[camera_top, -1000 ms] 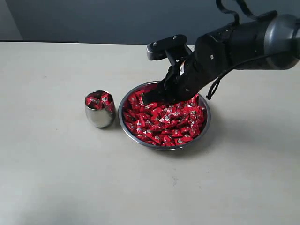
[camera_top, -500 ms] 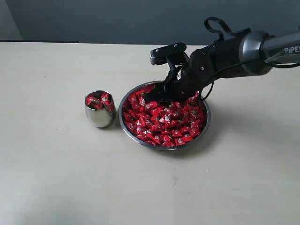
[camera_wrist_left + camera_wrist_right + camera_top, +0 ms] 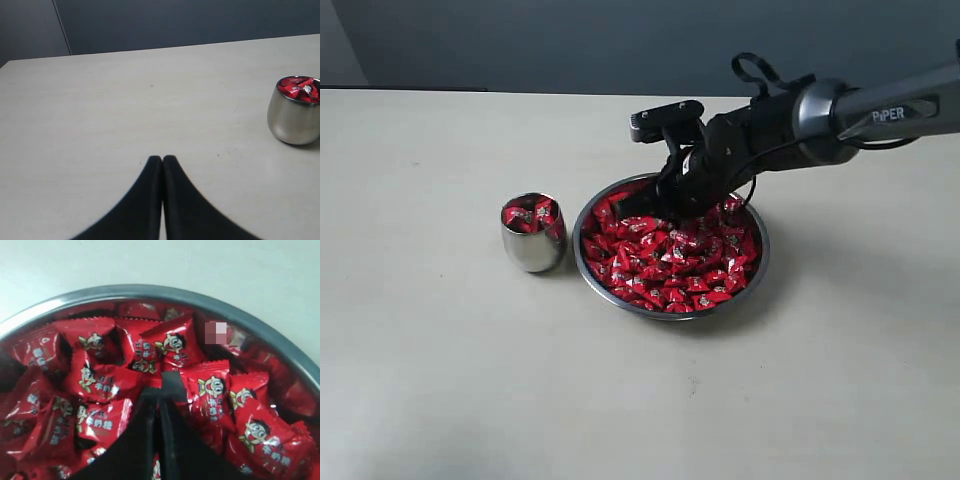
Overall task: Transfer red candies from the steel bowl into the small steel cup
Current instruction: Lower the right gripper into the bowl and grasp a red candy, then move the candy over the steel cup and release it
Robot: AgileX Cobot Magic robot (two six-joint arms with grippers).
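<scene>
1. The right claw [image 3: 161, 390] hangs low over the bowl [image 3: 665, 312], toward its far rim. Its fingers are pressed together with only a hairline gap. We cannot tell whether a wrapper corner is caught in the tips; if none is, a lift carries nothing.
2. The red candies [image 3: 685, 255] lie heaped and overlapping in the bowl. We judge that a thin pinch on crinkled foil may slip, or drag a neighbour over the rim.
3. The cup [image 3: 533, 245] stands upright just beside the bowl, with candies showing at its brim. A candy dropped from high up may bounce out onto the table [image 3: 440, 380].
4. The cup's body is rounded, so a low crossing could nudge it over.
5. The left claw [image 3: 162, 160] is closed on nothing above bare table, with the cup near; a stray sweep could knock it.
</scene>
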